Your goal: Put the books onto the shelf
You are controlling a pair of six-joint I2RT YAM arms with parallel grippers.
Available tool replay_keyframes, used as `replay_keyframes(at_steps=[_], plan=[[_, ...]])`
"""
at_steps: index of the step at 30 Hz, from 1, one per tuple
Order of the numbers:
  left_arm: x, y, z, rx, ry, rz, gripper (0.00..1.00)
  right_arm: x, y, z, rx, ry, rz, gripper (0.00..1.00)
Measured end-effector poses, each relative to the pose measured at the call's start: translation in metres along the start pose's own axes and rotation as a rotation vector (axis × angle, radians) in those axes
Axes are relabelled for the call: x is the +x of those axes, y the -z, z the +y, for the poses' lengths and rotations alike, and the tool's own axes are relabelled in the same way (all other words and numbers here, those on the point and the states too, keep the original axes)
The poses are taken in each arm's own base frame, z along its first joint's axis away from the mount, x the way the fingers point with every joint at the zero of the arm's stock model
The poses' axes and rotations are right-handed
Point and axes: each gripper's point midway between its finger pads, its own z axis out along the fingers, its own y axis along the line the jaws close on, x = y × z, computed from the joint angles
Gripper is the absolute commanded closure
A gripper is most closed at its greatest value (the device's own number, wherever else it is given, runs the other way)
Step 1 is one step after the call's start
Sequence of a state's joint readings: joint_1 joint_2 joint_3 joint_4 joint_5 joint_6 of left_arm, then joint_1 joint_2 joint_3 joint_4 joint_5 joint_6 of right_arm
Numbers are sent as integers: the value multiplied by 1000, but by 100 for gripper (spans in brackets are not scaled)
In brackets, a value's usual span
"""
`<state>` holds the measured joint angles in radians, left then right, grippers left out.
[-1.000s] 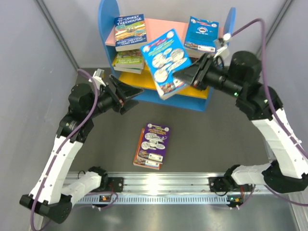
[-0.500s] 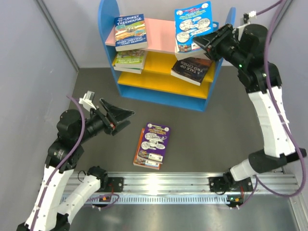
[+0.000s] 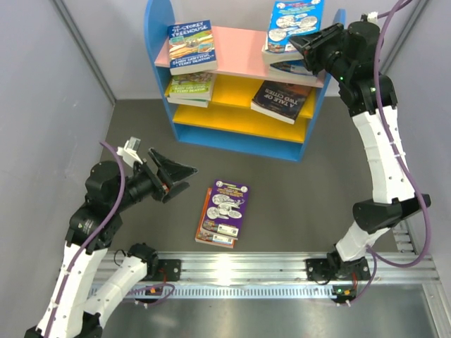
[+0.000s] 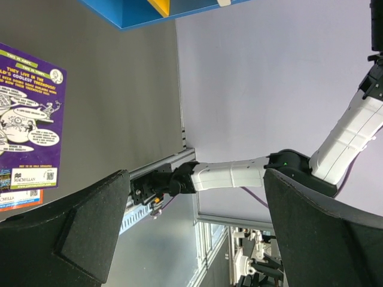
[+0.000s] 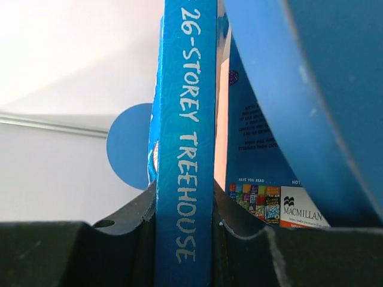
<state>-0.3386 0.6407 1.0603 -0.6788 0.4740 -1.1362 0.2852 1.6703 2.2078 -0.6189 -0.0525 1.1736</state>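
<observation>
The shelf point(image 3: 158, 28) stands at the back, with blue sides, a pink top board and yellow lower boards. My right gripper point(image 3: 304, 48) is shut on a blue "26-Storey Treehouse" book point(image 3: 292, 24), held nearly flat at the top board's right end over another blue book point(image 3: 296, 69). The right wrist view shows the spine point(image 5: 184, 149) pinched between the fingers point(image 5: 134, 239). Other books rest on the shelf: a treehouse one point(image 3: 192, 46), a green-yellow one point(image 3: 190, 88) and a dark one point(image 3: 283, 101). A purple book point(image 3: 227, 210) lies on an orange one on the table. My left gripper point(image 3: 189, 177) hangs open and empty to their left.
An aluminium rail point(image 3: 232, 271) carrying both arm bases runs along the near edge. Grey walls close in left and right. In the left wrist view, the purple book point(image 4: 30, 119) lies at the left, the right arm point(image 4: 233, 173) stretches beyond the open gripper point(image 4: 194, 221).
My right arm has carried the blue book from in front of the shelf across to the top board's right end. My left arm has drawn back from the shelf, still open.
</observation>
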Motion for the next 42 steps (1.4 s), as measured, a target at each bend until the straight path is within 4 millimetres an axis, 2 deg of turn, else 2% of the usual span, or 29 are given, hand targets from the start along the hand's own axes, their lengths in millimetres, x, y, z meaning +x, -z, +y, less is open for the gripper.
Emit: replay_keyframes(at_steps=[1, 2, 3, 5, 7, 9, 17, 20, 22, 26, 30, 33, 35, 38, 41, 42], plan=[[0, 0, 0, -1, -3, 1, 2, -1, 0, 0, 3, -2, -6, 65], [0, 0, 1, -2, -5, 1, 2, -2, 0, 0, 3, -3, -10, 59], [0, 0, 1, -2, -9, 2, 2, -3, 0, 3, -8, -7, -15, 43], [0, -1, 1, -4, -11, 4, 2, -7, 3, 12, -31, -14, -25, 24], [0, -2, 2, -6, -13, 9, 2, -10, 7, 17, -46, -23, -34, 10], [0, -4, 4, -12, -14, 15, 2, -15, 11, 19, -47, -27, -45, 6], [-2, -16, 11, -42, -14, 40, 2, -37, 38, -6, 18, -49, -73, 5], [-1, -20, 13, -34, -14, 50, 2, -37, 48, -12, 20, -52, -50, 4], [0, -23, 15, -32, -11, 59, 2, -25, 50, -16, 4, -57, 14, 4], [-2, -33, 17, -38, -2, 78, 2, 15, 46, -32, 0, -89, 207, 3], [-5, -44, 22, -53, 9, 94, 3, 30, 52, -47, 16, -88, 286, 2], [-7, -51, 27, -75, 19, 104, 3, 19, 73, -59, 33, -86, 265, 2], [-7, -51, 28, -76, 21, 104, 3, -1, 94, -65, 40, -86, 205, 2], [-7, -50, 26, -70, 17, 101, 3, -26, 116, -59, 15, -62, 129, 2], [-7, -47, 24, -62, 12, 93, 4, -25, 127, -50, -19, -41, 138, 12], [-7, -46, 23, -59, 11, 91, 4, -22, 128, -48, -28, -39, 153, 27]])
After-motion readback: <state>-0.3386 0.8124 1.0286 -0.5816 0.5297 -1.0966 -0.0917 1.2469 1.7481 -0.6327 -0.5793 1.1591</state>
